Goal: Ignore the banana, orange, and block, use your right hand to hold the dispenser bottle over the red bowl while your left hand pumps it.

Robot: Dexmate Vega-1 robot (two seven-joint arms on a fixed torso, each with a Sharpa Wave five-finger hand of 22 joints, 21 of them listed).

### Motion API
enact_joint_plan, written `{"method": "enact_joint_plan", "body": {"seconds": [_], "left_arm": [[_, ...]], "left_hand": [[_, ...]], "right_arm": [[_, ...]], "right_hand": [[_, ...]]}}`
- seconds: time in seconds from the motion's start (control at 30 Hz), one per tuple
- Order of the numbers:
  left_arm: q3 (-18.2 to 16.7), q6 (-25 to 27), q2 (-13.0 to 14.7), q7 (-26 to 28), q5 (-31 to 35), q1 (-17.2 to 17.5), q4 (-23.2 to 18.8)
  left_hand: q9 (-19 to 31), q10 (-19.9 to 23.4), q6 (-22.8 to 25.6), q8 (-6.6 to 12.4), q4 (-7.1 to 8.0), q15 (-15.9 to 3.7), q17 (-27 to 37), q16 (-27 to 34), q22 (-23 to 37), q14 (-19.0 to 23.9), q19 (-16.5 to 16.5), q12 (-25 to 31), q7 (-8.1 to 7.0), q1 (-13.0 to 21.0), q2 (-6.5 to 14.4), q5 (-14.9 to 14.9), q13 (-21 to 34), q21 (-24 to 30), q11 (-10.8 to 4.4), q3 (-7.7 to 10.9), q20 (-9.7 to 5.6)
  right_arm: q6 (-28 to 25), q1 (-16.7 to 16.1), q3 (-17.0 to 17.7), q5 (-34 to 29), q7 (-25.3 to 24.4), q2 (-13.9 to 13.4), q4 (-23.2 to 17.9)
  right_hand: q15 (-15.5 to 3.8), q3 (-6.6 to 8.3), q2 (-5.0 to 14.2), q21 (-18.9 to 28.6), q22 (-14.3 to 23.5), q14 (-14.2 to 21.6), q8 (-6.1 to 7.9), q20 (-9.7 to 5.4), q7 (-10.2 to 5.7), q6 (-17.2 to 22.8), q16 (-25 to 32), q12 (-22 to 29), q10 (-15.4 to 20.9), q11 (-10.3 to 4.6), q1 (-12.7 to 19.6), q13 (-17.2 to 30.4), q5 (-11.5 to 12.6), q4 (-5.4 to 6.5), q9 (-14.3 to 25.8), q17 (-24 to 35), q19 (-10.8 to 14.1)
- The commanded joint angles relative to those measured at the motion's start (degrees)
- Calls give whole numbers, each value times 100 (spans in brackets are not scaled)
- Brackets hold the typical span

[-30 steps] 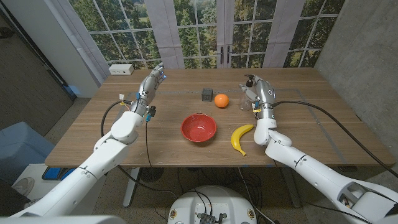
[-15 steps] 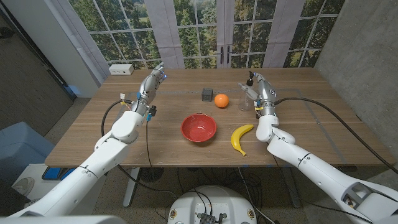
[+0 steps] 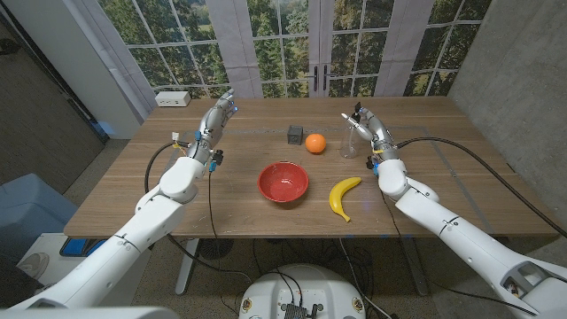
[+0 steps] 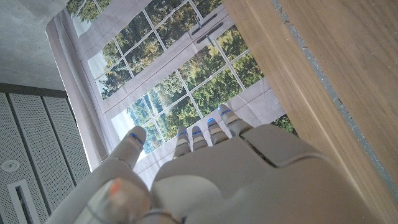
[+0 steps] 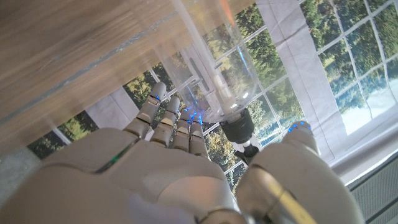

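Your right hand (image 3: 369,127) stands at the far right part of the wooden tabletop (image 3: 443,190), with its fingers (image 5: 166,115) spread on one side of the clear plastic dispenser bottle (image 3: 351,140) and the thumb on the other, bracketing the bottle's black pump head; from the pictures you cannot tell whether they actually press the bottle or only frame it. The bottle stands upright on the tabletop, right of the round orange fruit (image 3: 314,143) and well apart from the glossy red bowl (image 3: 283,182), which sits near the middle with bare wood all around it. The curved yellow banana (image 3: 343,196) lies between the bowl and your right forearm, close to the front edge. The small dark grey block (image 3: 295,134) sits just left of the orange. Your left hand (image 3: 217,116) is raised over the far left part of the tabletop, fingers (image 4: 211,129) straight, close together and holding nothing, with open wood between it and the bowl. A white flat box (image 3: 172,99) rests at the far left corner, by the window.
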Motion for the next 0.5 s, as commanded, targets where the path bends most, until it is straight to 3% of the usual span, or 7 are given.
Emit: {"method": "enact_joint_plan", "body": {"seconds": [0.03, 0.2, 0.5], "left_arm": [[-3, -19, -19, -11, -48, -15, 50], [-16, -44, -26, -3, -59, -7, 76], [-62, -124, -57, -74, -216, 9, 165]], "left_hand": [[17, 18, 36, -15, -46, -210, 10, -11, 34, -3, 35, 10, -18, -40, 126, 5, 16, -8, -18, 14, -13], [17, 21, 32, -16, -47, -209, 10, -10, 34, -2, 35, 11, -17, -40, 129, 6, 16, -9, -21, 14, -8], [18, 20, 36, -14, -45, -218, 13, -9, 35, -5, 40, 11, -13, -45, 137, 7, 16, -8, -16, 12, -14]], "right_arm": [[1317, -73, 322, 1129, 925, 82, 393], [1716, -42, 418, 1750, 1527, 192, 652], [2042, -120, 604, 2266, 1844, 337, 801]], "right_hand": [[29, -83, -25, -106, 5, -78, 50, 32, -74, 72, 18, 33, -15, -1, -187, -49, 62, 41, -11, -61, -154], [12, -147, -20, -220, 2, -148, 74, 29, -143, 170, 26, 43, -2, -19, -347, -124, 89, 104, -25, -142, -244], [-70, -207, 91, -351, 2, -226, 109, -112, -194, 355, 44, 68, 72, -39, -626, -246, 122, 243, -51, -271, -255]]}}
